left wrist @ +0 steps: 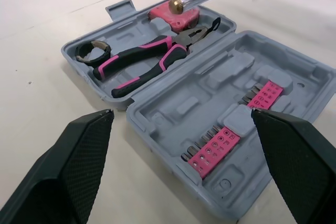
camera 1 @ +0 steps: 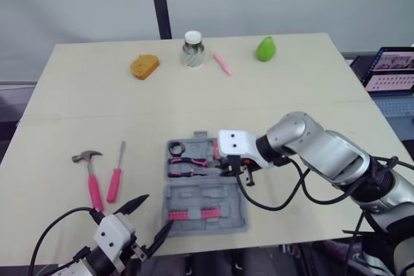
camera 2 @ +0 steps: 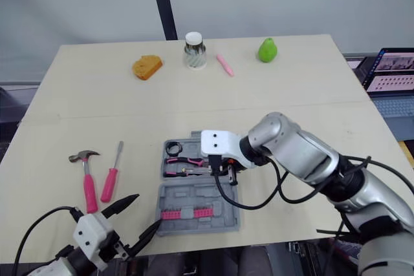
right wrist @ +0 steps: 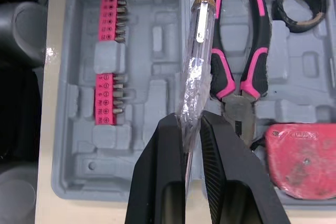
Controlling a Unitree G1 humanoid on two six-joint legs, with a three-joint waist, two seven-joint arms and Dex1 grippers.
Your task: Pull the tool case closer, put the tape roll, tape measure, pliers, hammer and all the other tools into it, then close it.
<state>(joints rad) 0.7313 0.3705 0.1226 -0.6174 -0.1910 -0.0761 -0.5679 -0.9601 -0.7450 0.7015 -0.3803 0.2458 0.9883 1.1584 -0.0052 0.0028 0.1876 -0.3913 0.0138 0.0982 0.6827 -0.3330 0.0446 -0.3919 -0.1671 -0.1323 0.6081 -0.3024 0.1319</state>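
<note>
a: right gripper [right wrist: 190,121], jaw state?

b: closed down to a thin gap, clamped on a clear-handled tool [right wrist: 199,51]. the brass cap end points away from the fingers. the working end is hidden between the pads; possibly a tester screwdriver, can't confirm

a: where is it relative to the tool case [left wrist: 210,80]?

b: held in the air over the open case, roughly above the hinge line, beside the pliers [left wrist: 142,64]. the left wrist view shows it tilted and clear of the tray

a: left gripper [camera 1: 158,211]?

b: jaws spread wide, nothing between them. it hovers at the near left corner of the case, fingers [left wrist: 79,150] aimed at the near half

a: contents of the case?

b: the lid is open flat. the far half holds the pliers in their slot, the tape roll [right wrist: 281,4] at the handle end and the tape measure [right wrist: 302,158] just beside the pliers' nose. the near half carries two pink bit strips [right wrist: 107,100]; its other recesses are bare

a: the case's position?

b: near the front edge of the table [camera 1: 291,108], about centre

a: tools outside it?

b: the hammer [camera 1: 94,185] and a pink-handled screwdriver [camera 1: 115,182] lie side by side on the table, left of the case and apart from it, handles toward the robot

a: other items?

b: along the far edge there is a piece of bread [camera 1: 145,66], a jar [camera 1: 192,50], a pink pen [camera 1: 222,64] and a green pear [camera 1: 265,48], all well apart from the case. a laptop [camera 1: 391,69] sits off the table's right side
</note>
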